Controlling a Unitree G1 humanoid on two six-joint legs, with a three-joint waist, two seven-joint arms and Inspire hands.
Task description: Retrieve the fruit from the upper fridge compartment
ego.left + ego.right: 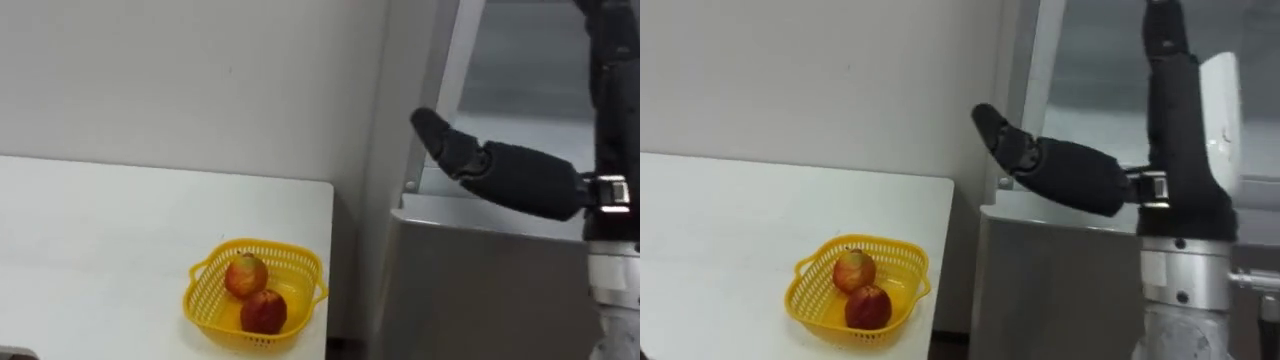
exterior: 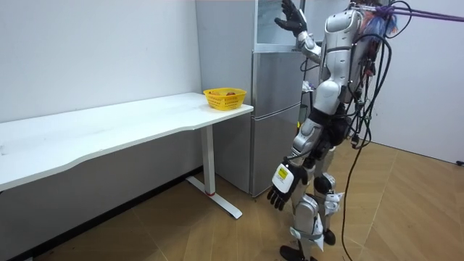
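The grey fridge (image 2: 272,109) stands right of the white table, and I stand facing it. Its upper compartment (image 1: 530,60) is open, its pale inside showing above the lower grey door (image 1: 480,290). My right hand (image 1: 525,180) is raised in front of the open upper compartment, open, with its fingers (image 1: 1165,30) pointing straight up and the thumb (image 1: 1005,135) stretched left toward the compartment's left edge. It holds nothing. Whether it touches the compartment I cannot tell. My left hand (image 2: 281,190) hangs by my thigh, fingers relaxed and empty.
A yellow mesh basket (image 1: 300,262) with two red-yellow fruits (image 1: 246,275) sits at the right end of the white table (image 1: 110,250), close to the fridge. A white wall runs behind the table. Wooden floor lies around me.
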